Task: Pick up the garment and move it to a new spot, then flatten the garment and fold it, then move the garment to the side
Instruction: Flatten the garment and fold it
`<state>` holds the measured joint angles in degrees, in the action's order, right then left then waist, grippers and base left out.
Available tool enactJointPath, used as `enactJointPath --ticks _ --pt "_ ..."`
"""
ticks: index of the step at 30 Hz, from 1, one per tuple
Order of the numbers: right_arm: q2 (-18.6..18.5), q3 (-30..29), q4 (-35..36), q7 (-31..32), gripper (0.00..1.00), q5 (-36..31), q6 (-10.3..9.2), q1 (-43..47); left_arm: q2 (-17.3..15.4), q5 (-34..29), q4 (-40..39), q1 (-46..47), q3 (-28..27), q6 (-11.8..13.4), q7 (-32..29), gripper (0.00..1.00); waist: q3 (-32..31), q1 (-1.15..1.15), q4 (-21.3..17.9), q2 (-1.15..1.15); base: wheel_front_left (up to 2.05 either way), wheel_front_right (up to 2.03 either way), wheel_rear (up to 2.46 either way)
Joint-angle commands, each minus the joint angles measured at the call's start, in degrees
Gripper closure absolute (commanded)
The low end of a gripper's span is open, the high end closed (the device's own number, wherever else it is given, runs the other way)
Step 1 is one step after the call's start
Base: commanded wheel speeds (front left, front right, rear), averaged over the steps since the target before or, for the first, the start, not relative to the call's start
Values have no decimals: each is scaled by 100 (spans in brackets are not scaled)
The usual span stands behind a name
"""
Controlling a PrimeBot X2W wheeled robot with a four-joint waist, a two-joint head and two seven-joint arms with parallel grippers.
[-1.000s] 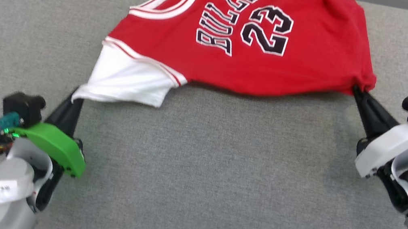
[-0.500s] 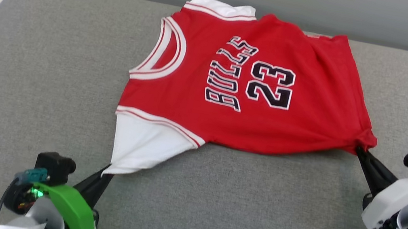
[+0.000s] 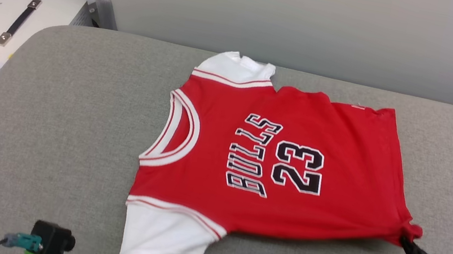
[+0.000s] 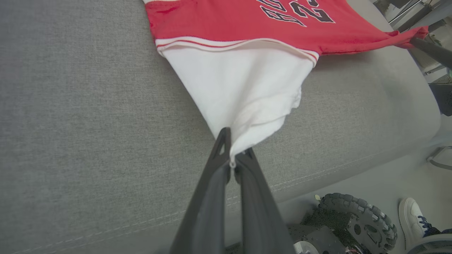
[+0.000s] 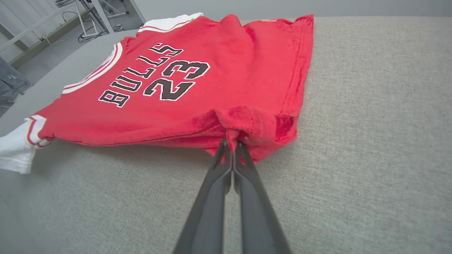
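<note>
Red garment on grey upholstery

Head cam high, wrists near garment

surface: grey fabric pad | on it: red garment, spread print-up, toward far edge

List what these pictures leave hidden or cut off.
Left gripper: head view's bottom edge cuts it off.
Garment underside: hidden against the cushion, all views.
Layers pinched by the right gripper: right wrist view, bunched red fabric hides them.
Shoe: left wrist view, wearer cut off by the corner.
</note>
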<state>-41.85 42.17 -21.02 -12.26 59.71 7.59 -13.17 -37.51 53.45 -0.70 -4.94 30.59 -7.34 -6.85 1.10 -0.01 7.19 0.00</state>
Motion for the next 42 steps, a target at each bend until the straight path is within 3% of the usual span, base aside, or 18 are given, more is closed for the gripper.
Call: enactJointPath --ticks 1,6,11,15,23,42 --pt "-58 -85 108 51 100 103 -10 228 -77 141 -120 -171 67 -14 -94 100 -83 1 31 0 0 0 0" --pt "-174 -389 466 73 100 208 -10 813 -198 331 -491 -391 262 -14 -326 100 -122 1 22 0 0 0 0" --pt "-175 -800 755 13 100 121 -10 1203 -268 313 -688 -309 105 0 -180 100 -106 1 -9 0 0 0 0" --pt "-82 -1182 996 71 100 -97 -10 1244 -333 26 -796 4 -114 120 44 100 23 1 -84 0 0 0 0" --pt "198 -1698 1344 522 100 -538 -10 978 -174 -157 -751 897 -170 102 -32 100 431 1 -223 0 0 0 0" --pt "1133 -2219 929 1707 100 -1550 -10 -150 313 -440 1035 2865 -179 68 -146 100 1237 1 -588 0 0 0 0"
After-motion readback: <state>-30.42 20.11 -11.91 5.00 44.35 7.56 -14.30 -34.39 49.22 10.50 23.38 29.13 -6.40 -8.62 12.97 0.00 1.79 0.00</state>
